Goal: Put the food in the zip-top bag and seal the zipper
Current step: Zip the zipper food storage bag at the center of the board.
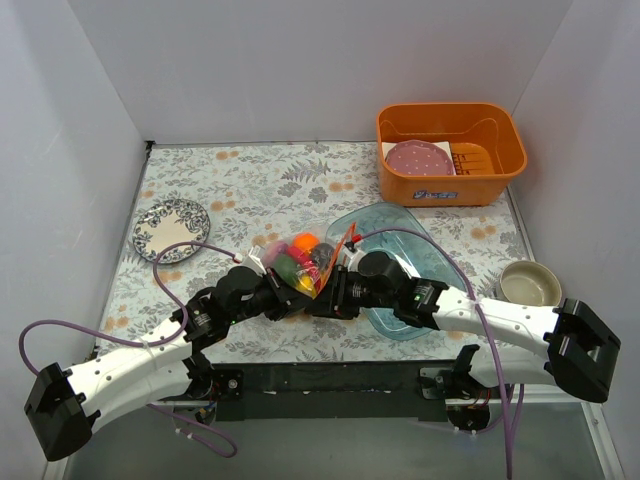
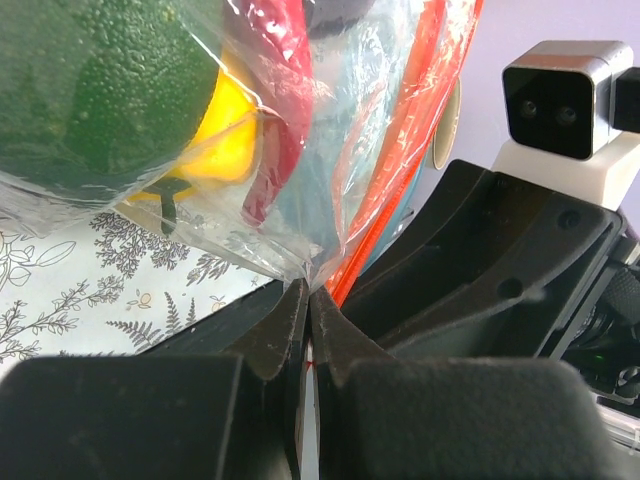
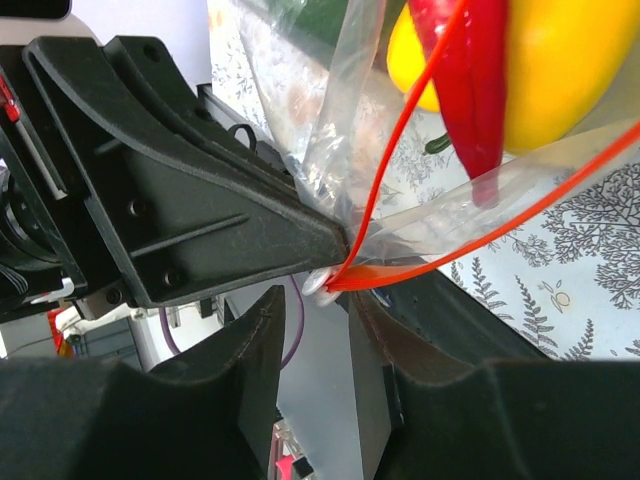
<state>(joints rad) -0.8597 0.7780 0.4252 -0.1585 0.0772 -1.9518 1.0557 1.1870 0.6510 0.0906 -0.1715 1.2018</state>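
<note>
Left claw point(image 2: 310, 300) pinches the zip-top bag point(image 2: 350, 150); right claw point(image 3: 318, 310) gapes around its zipper point(image 3: 385, 275). Likely slippery film: grip that strip.

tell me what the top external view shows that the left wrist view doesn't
Only top external: the orange plastic tub and round patterned plate. Both: the left hand pinched shut on a corner of the clear crinkly plastic bag, its red-orange zipper strip, the green lime and yellow pepper.
</note>
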